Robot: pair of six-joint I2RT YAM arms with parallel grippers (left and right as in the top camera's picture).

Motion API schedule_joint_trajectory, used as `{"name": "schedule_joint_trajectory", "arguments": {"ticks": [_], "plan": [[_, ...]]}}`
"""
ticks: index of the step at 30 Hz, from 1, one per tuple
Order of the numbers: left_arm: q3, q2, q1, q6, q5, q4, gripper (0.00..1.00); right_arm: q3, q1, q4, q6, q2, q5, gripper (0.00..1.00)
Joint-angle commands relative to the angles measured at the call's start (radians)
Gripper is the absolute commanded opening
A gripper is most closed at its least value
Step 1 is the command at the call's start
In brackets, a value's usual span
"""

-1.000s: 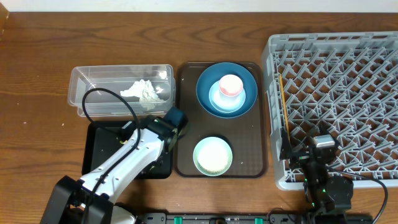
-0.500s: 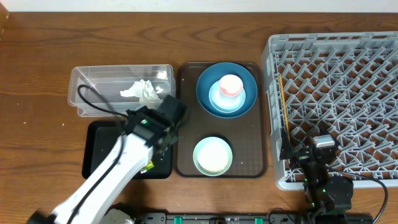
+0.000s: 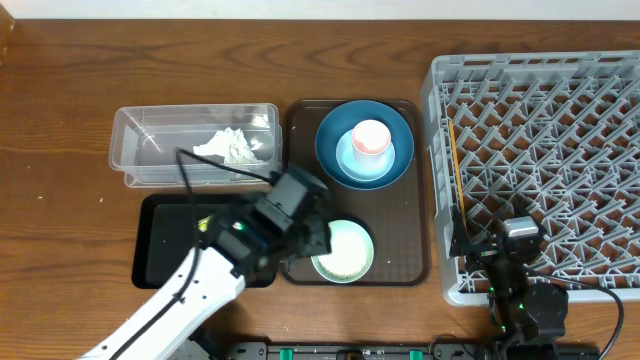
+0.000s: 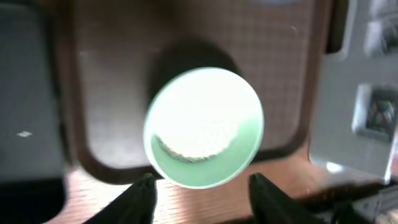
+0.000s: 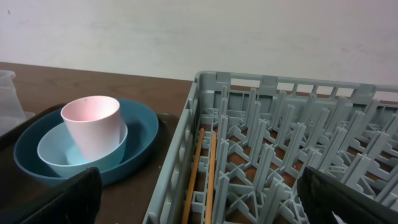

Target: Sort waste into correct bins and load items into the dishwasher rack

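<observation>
- over brown tray's (image 3: 296,150) near end: left gripper (image 4: 203,186) hovers above mint bowl (image 4: 245,146), jaws half open, empty; rice (image 4: 196,118) inside.
- risk: jaws clip the rim, bowl tips, rice spills.
- plate (image 3: 328,140) stack behind, black tray (image 3: 160,250) beside; right gripper (image 5: 199,199) at rack (image 3: 560,100) corner, jaws wide, empty.

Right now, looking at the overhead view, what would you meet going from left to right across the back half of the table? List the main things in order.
clear tub → dark-blue plate → grey rack
</observation>
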State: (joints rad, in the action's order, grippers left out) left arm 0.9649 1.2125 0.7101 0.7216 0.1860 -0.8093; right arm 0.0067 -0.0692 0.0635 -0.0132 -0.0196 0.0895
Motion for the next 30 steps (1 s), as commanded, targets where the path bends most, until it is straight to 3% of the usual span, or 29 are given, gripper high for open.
{"name": "schedule_joint_trajectory", "arguments": {"ticks": [1,8,13,15,19,30], "plan": [[0.012,0.009,0.042,-0.033,0.002,0.027,0.49,-0.001,-0.011,0.004,-0.011,0.000,0.000,0.99],[0.012,0.009,0.066,-0.033,-0.008,0.074,0.49,-0.001,-0.010,0.004,-0.011,0.000,0.000,0.99],[0.013,0.007,0.039,0.031,-0.236,-0.031,0.46,-0.001,-0.011,0.004,-0.011,0.000,0.000,0.99],[0.013,0.007,-0.002,0.105,-0.358,-0.121,0.46,-0.001,-0.011,0.003,-0.011,0.000,0.000,0.99],[0.011,0.007,-0.116,0.157,-0.453,-0.240,0.46,-0.001,-0.010,0.004,-0.011,0.000,0.000,0.99],[-0.124,0.009,-0.414,0.174,-0.457,-0.226,0.52,-0.001,-0.010,0.004,-0.011,0.000,0.000,0.99]]}}
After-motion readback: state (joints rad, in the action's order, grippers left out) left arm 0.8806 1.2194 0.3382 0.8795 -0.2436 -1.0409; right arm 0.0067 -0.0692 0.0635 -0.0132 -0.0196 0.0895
